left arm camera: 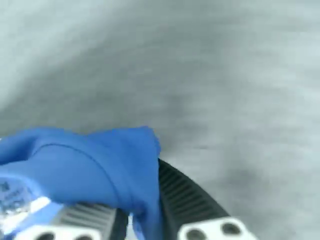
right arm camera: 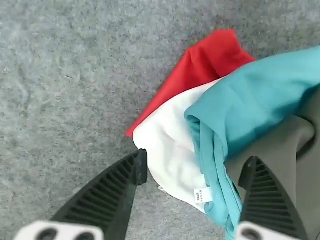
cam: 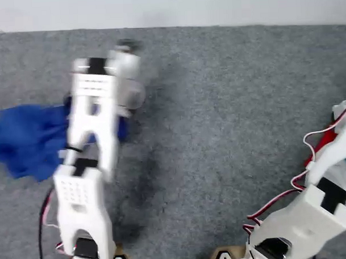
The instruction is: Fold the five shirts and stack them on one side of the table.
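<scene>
Looking along the left pincer (left arm camera: pixel 140 192), we found it clamped on the blue shirt (left arm camera: pixel 85 165). A fold of cloth ran down between its fingers (left arm camera: pixel 185 192) and draped over one of them, covering its tip. The other ribbed black finger stood bare, touching the fabric. Past the fingertips there was only the grey table (left arm camera: pixel 225 75). From the high view, most of the blue shirt lay crumpled on the table behind that pincer, out to the side of the left arm (cam: pixel 91 144), and a strip of it passed under the arm.

The right pincer (right arm camera: pixel 195 165) stood with its jaws part open, gripping nothing, over a loose pile of four garments. Under the gap between its fingers (right arm camera: pixel 115 195) lay the white shirt (right arm camera: pixel 165 145). One finger was over bare table, just beside the white shirt's edge. The teal shirt (right arm camera: pixel 250 100) lay on top of the white one, nearer the second finger. That second finger's tip sat over a dark grey garment (right arm camera: pixel 295 145), which touched the teal shirt. The red shirt (right arm camera: pixel 210 65) stuck out from under the white and teal ones, beyond the fingertips. We could not tell whether the right pincer touched the pile or hung above it.
</scene>
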You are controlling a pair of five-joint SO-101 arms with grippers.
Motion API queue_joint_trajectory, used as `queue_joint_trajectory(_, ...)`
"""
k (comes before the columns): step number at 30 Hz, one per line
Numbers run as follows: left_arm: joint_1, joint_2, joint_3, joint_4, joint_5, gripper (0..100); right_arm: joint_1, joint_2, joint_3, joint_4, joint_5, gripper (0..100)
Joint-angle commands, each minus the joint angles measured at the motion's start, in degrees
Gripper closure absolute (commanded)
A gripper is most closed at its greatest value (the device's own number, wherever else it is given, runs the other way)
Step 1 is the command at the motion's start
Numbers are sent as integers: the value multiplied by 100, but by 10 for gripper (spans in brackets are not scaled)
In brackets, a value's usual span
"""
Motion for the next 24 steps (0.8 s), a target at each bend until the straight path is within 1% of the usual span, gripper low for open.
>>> queue_joint_trajectory(1,2163,-949,180,105,-44,987,-57,-48,-35,224,-44,696)
queue_joint_trajectory(3,2664,-967,-92,35,-26,984,-75,-40,-35,233,-18,696)
queue_joint_trajectory(5,2813,-967,-444,-44,44,973,-101,-48,-35,233,-9,693)
queue_joint_trajectory(7,2769,-967,-787,-70,475,900,-224,-22,-18,242,114,693)
queue_joint_trajectory(9,2558,-967,-1051,-70,1231,776,-400,-57,211,242,308,692)
queue_joint_trajectory(11,2295,-967,-1226,-53,1776,685,-655,-75,466,242,352,692)
queue_joint_trajectory(14,1802,-1020,-1288,88,1697,704,-1033,-75,756,242,352,692)
queue_joint_trajectory(18,809,-1231,-1508,158,1697,716,-1780,-84,818,242,334,692)
queue_joint_trajectory(21,149,-1442,-1675,158,1670,715,-2475,-84,809,233,132,690)
queue_joint_trajectory(24,-563,-1705,-1552,167,1547,717,-3284,-84,800,224,-18,644)
